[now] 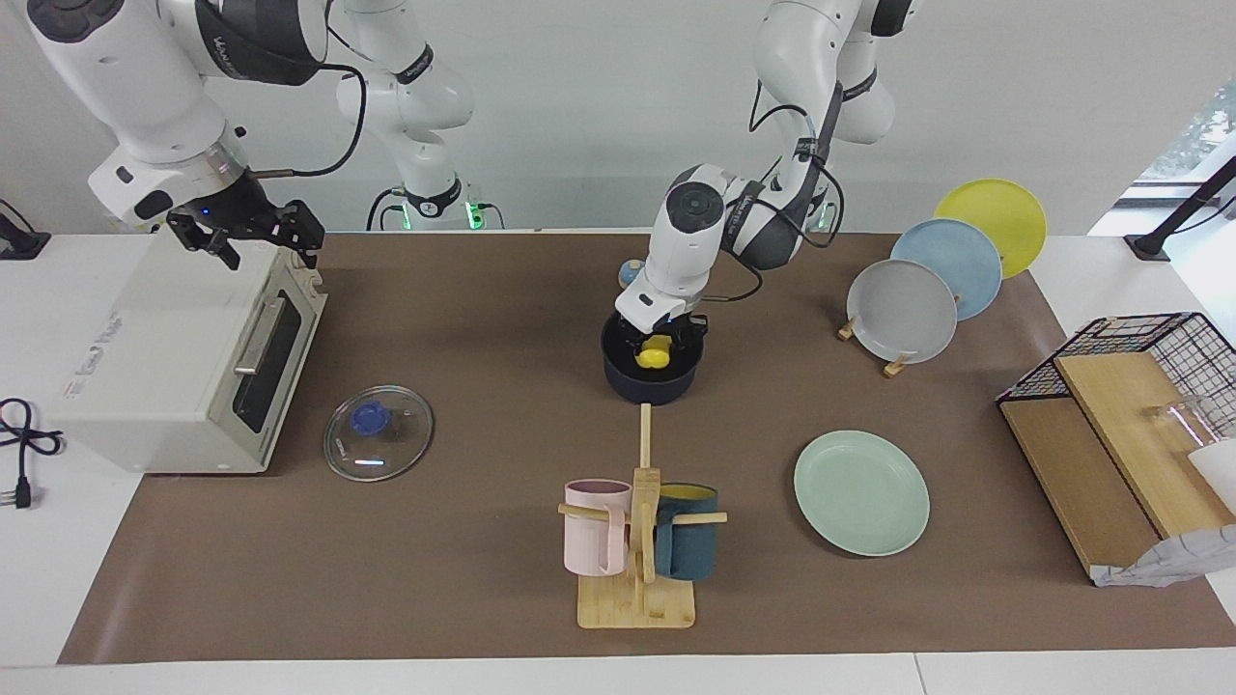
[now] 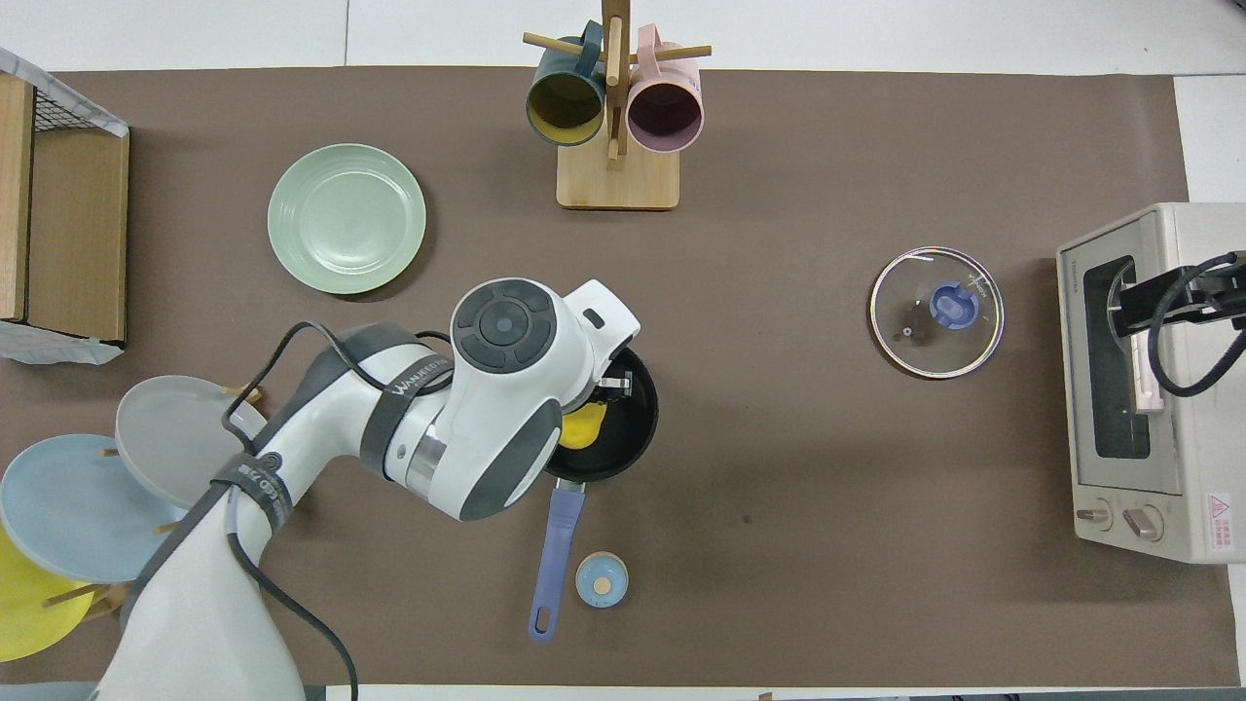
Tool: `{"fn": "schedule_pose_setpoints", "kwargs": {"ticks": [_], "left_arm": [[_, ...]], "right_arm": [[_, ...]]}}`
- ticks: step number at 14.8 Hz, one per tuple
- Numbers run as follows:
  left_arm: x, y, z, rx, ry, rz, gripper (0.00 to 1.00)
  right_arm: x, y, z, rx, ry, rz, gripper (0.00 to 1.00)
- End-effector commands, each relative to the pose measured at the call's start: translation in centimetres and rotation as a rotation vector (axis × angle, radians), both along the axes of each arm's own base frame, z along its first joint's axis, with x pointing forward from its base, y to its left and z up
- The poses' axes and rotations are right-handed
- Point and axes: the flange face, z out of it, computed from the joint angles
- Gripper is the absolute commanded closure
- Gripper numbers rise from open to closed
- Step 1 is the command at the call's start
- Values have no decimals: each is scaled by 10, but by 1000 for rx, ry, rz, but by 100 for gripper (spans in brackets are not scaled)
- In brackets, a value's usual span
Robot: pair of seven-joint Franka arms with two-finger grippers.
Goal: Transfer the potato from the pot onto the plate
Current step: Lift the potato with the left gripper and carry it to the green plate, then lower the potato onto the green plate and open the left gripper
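Potato [image 1: 654, 356] is pinched in the left end effector [image 1: 660, 349], just above the pot [image 1: 652, 382] it hangs over. Plate [image 1: 861, 492] sits on the worktop well away from it. Right end effector [image 1: 246, 235] hovers spread over the toaster oven [image 1: 174, 352].

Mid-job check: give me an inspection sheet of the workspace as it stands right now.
Surface: brown mat over a white table.
Job's things: potato gripped over the pot; plate bare.
Clutter: glass lid, mug rack, plate stand, toaster oven, wire basket, small blue knob.
Grippers: left gripper shut on potato; right gripper open, waiting over the toaster oven.
Cables: black cord beside the toaster oven.
Surroundings: white wall; window at the left arm's end.
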Motion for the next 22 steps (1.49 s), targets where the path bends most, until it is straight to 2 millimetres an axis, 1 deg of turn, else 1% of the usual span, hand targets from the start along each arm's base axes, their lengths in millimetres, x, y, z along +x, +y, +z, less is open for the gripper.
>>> {"fn": "schedule_pose_setpoints", "kwargs": {"ticks": [1, 3, 4, 5, 6, 7, 8, 10, 11, 13, 14, 15, 16, 17, 18, 20, 22], "left_arm": [[29, 23, 74, 7, -4, 17, 100], [62, 55, 113, -7, -8, 44, 100], [84, 78, 126, -4, 7, 67, 100], [109, 101, 135, -1, 16, 70, 100], [131, 124, 144, -8, 7, 67, 100], [152, 152, 145, -18, -6, 76, 100], [168, 176, 139, -24, -17, 75, 100], [191, 211, 119, -30, -47, 50, 100], [205, 229, 98, -10, -52, 45, 100], [228, 247, 52, 10, -62, 39, 100], [237, 250, 25, 13, -66, 37, 100], [243, 252, 4, 25, -75, 34, 100], [246, 256, -12, 48, -75, 29, 100], [248, 267, -20, 67, -78, 33, 100], [247, 272, -26, 74, -71, 35, 100], [243, 272, -37, 77, -73, 27, 100], [236, 273, -42, 77, -77, 27, 100]], "right_arm": [[1, 5, 5, 22, -30, -7, 0], [2, 5, 5, 21, -35, -7, 0], [2, 3, 5, 23, -37, -9, 0], [2, 3, 5, 23, -35, -10, 0], [2, 2, 5, 23, -37, -12, 0], [2, 2, 5, 23, -37, -12, 0], [2, 3, 6, 23, -38, -10, 0], [2, 3, 5, 24, -35, -10, 0], [1, 2, 4, 26, -31, -12, 0], [0, 0, 4, 27, -25, -14, 0], [0, -1, 4, 26, -26, -12, 0], [0, -1, 3, 25, -28, -15, 0], [0, -1, 3, 25, -28, -13, 0], [0, -1, 3, 26, -28, -12, 0], [0, 0, 3, 25, -29, -10, 0], [0, 0, 3, 27, -28, -9, 0], [0, 0, 4, 27, -28, -9, 0]]}}
